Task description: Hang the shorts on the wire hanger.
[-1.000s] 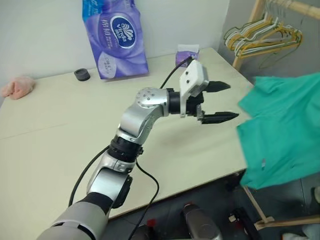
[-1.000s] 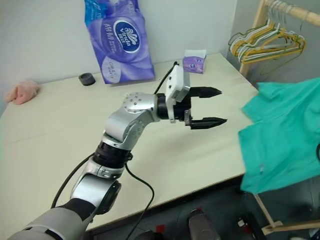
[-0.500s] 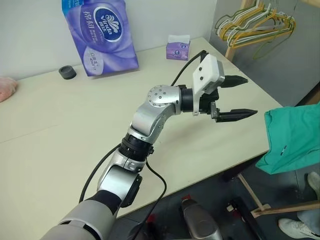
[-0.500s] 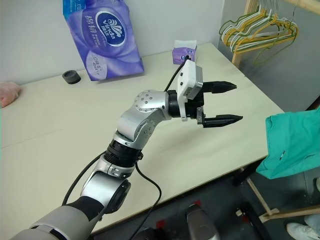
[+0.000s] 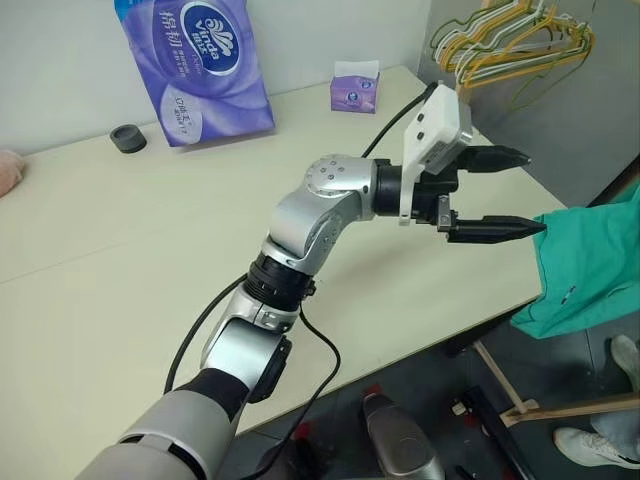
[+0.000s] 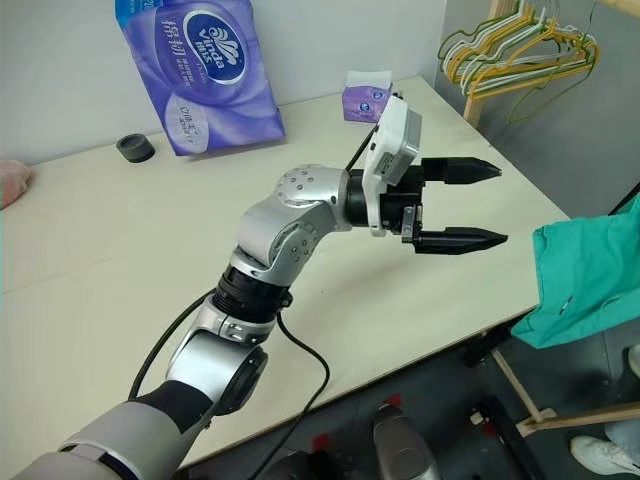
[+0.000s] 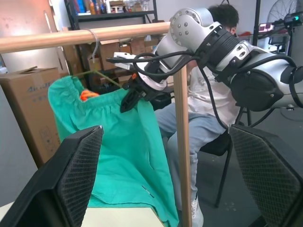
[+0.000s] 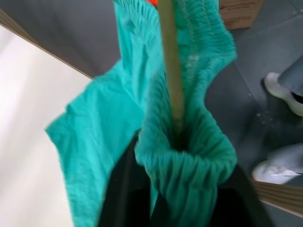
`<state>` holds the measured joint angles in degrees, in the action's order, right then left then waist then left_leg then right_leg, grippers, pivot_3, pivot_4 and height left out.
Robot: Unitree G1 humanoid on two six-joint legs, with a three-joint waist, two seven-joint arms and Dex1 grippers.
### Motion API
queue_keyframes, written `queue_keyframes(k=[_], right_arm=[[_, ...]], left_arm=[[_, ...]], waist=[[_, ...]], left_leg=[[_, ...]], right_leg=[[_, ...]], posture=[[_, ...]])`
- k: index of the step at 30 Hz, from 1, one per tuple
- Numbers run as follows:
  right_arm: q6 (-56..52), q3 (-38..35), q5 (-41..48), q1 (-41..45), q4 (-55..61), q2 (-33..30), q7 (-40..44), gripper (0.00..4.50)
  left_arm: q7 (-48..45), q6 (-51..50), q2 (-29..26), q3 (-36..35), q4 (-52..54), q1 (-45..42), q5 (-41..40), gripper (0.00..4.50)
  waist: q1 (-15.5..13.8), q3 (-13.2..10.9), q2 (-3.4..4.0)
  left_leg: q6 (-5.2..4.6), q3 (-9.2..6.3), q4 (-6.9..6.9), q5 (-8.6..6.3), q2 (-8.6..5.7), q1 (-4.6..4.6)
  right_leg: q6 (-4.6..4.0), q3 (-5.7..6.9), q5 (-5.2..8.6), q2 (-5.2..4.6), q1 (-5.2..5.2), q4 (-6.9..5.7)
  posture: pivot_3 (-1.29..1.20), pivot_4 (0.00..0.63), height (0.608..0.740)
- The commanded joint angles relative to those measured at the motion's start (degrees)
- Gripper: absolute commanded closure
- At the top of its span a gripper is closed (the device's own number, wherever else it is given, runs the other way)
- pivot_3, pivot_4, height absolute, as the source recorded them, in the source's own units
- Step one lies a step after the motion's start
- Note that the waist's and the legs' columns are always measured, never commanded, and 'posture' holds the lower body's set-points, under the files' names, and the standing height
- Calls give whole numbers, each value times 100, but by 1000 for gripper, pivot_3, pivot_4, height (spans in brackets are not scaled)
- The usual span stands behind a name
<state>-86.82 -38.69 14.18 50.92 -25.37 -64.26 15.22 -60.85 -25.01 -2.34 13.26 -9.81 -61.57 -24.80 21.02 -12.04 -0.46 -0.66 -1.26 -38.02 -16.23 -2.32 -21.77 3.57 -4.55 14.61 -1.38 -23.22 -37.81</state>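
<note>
Two black fingers [image 5: 490, 228] of the left hand [image 5: 530, 192] stand wide apart, with nothing between them, above the pale beige counter [image 5: 100, 250] and aimed toward its right edge. Just past that edge hang the teal-green soft fabric shorts [image 5: 590, 260], clear of the counter top. From the left wrist view the shorts drape below a horizontal round wooden rail [image 7: 71, 39] joined to an upright wooden post [image 7: 182, 156]; their gathered elastic waistband is uppermost, with a small orange tag [image 7: 85, 95] near it. The thin dark olive-green wire hanger [image 7: 102, 74] hooks over that rail, and its wire runs along the waistband. The right hand [image 7: 129, 100] sits at the waistband beside the post. In the right wrist view the hanger's wire passes through the bunched waistband right in front of that hand, but whether the hand clamps the cloth or merely brackets it cannot be told. A seated person in a white top and light jeans [image 7: 203, 123] is behind the post, near a brown cardboard box [image 7: 23, 109]. At the counter's far side stand a large purple plastic pack of tissue rolls [image 5: 195, 65], a small purple tissue box [image 5: 355, 92] and a small black round object [image 5: 127, 138]; a pink cloth lump [image 5: 8, 170] lies at the left edge. Bunched yellow and green hangers [image 5: 510, 45] hang off to the far right.
</note>
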Motion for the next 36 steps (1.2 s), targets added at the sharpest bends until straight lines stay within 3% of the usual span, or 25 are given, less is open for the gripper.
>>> queue_keyframes(k=[1,5,7,12,19,22,25,29,36], right_arm=[[-26,-364,-26,252,418,-48,-186,1878],[187,-459,-45,404,799,29,-388,481],[401,-415,-10,371,1102,112,-421,37],[1433,-84,17,-150,2173,417,-324,37],[4900,736,-789,-2075,3999,800,-139,37],[5790,1118,-973,-2475,4427,1175,-201,37],[5980,1927,-758,-2872,4905,2192,-201,37],[6367,2597,-359,-3385,4904,3362,73,37],[6916,3951,-102,-3817,4258,4301,1101,37]], left_arm=[[-66,123,77,-51,6,-183,-38,0],[-118,190,89,-21,-45,-178,6,0],[-143,240,82,-13,-90,-174,47,0],[-170,306,10,-11,-150,-144,131,0],[119,447,-211,-88,-158,125,403,0],[351,441,-303,-218,-93,264,442,0],[875,385,-637,-508,106,622,594,0],[1819,375,-1100,-908,408,1269,999,0],[4380,43,-1460,-2073,1207,3243,1957,0]], waist=[[8,1,2],[46,3,5],[84,4,6],[135,7,10],[143,11,12],[136,12,10],[166,46,-31],[101,56,-19],[-243,107,-25]], left_leg=[[0,1,1,0,0,0],[0,11,3,0,0,4],[-1,14,3,-1,0,4],[-3,25,2,-3,0,4],[-5,32,0,-4,0,5],[-4,35,-4,-4,-1,6],[-4,28,-4,-4,9,11],[-2,17,-7,-5,6,13],[-2,-8,-29,-5,2,5]], right_leg=[[0,-4,0,0,0,0],[1,-35,0,1,-2,-1],[3,-39,0,1,-3,-1],[22,-50,-3,1,-3,3],[30,-59,-7,0,-7,0],[34,-62,-8,0,-7,-2],[34,-59,-9,7,-6,-9],[3,-53,-28,1,-11,-25],[-8,-25,-37,-38,-33,-36]], posture=[[-444,205,740],[-446,197,740],[-445,192,740],[-437,182,740],[-408,170,740],[-394,168,740],[-370,163,740],[-293,144,740],[-185,121,740]])
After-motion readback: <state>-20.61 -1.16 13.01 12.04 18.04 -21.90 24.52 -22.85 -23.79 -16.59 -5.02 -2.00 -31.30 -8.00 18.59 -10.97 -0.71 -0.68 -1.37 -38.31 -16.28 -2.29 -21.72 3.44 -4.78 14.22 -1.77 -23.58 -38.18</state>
